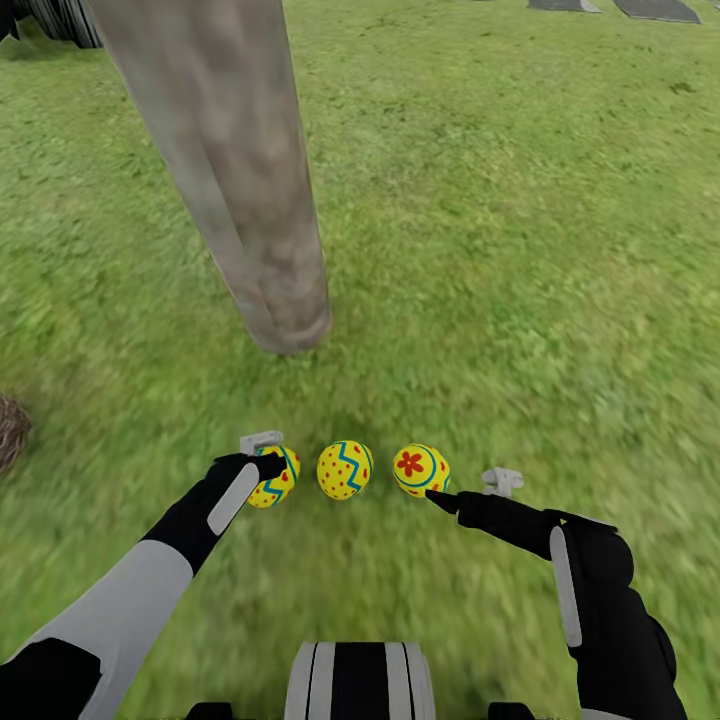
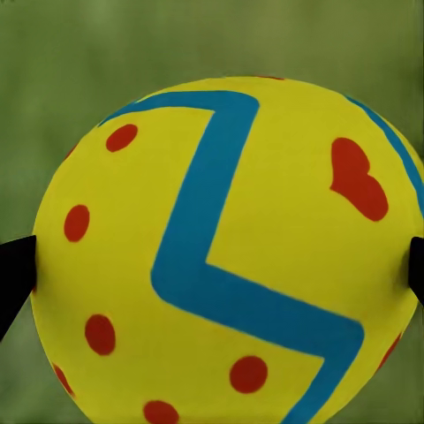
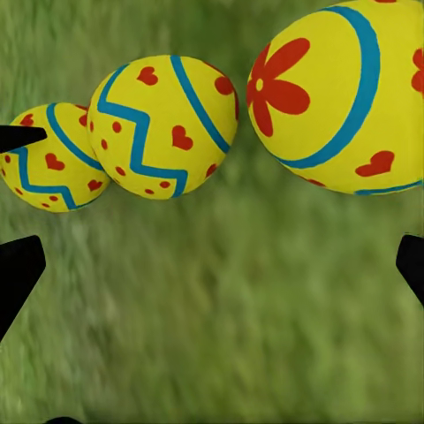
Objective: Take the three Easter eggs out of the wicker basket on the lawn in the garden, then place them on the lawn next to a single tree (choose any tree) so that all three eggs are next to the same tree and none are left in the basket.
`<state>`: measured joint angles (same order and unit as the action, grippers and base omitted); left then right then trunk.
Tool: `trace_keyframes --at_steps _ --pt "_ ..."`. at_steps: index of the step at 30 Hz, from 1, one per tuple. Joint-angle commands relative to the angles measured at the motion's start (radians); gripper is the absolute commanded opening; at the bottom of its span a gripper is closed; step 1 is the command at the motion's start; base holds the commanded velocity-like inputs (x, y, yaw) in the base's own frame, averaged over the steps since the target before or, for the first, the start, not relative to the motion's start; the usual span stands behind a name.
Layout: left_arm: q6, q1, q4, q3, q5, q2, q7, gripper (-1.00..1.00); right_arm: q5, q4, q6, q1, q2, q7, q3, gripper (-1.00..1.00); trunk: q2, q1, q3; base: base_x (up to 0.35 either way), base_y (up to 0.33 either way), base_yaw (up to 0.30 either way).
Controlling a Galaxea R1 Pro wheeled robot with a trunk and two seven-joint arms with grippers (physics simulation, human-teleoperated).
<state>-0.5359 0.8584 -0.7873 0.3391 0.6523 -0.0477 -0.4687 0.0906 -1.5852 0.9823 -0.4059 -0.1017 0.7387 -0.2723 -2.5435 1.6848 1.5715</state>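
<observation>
Three Easter eggs lie in a row on the lawn (image 1: 520, 250), just in front of the foot of the tree (image 1: 250, 200) with its thick grey-brown trunk. My left gripper (image 1: 268, 462) is around the left egg (image 1: 274, 478): in my left wrist view that egg (image 2: 225, 256) sits between my two dark fingertips (image 2: 13, 278), one at each side of it, touching or all but touching its shell, so I read the gripper as pinching it. The middle egg (image 1: 344, 469) rests apart from both grippers on the grass. My right gripper (image 1: 470, 490) is spread wide and holds nothing, with one fingertip just beside the right egg (image 1: 421, 470), the one with the red flower. From my right wrist the three eggs (image 3: 163, 128) show in a line over blurred grass. At the left edge of my head view a bit of brown wicker (image 1: 10, 432) pokes in, well apart from the eggs.
</observation>
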Motion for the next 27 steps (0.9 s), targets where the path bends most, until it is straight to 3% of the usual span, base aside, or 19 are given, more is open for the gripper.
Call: trace_keyframes --at_steps 1,25,26,27 --pt "0.001 0.001 -0.001 0.007 0.010 -0.001 -0.008 -1.00 0.009 -0.001 0.004 -0.001 -0.001 0.010 -0.002 1.00 -0.001 0.000 0.005 0.000 0.000 0.000" --pt "0.011 0.001 -0.001 0.009 0.010 -0.002 -0.007 -1.00 0.009 -0.001 0.004 -0.002 -0.001 0.010 -0.003 1.00 -0.001 0.001 0.008 0.000 0.000 0.000" --pt "0.011 0.001 -0.001 0.009 0.010 -0.002 -0.007 1.00 0.009 -0.001 0.004 -0.002 -0.001 0.010 -0.003 1.00 -0.001 0.001 0.008 0.000 0.000 0.000" --pt "0.011 0.001 -0.001 0.009 0.010 -0.002 -0.007 1.00 0.009 -0.001 0.004 -0.002 -0.001 0.010 -0.003 1.00 -0.001 0.001 0.008 0.000 0.000 0.000"
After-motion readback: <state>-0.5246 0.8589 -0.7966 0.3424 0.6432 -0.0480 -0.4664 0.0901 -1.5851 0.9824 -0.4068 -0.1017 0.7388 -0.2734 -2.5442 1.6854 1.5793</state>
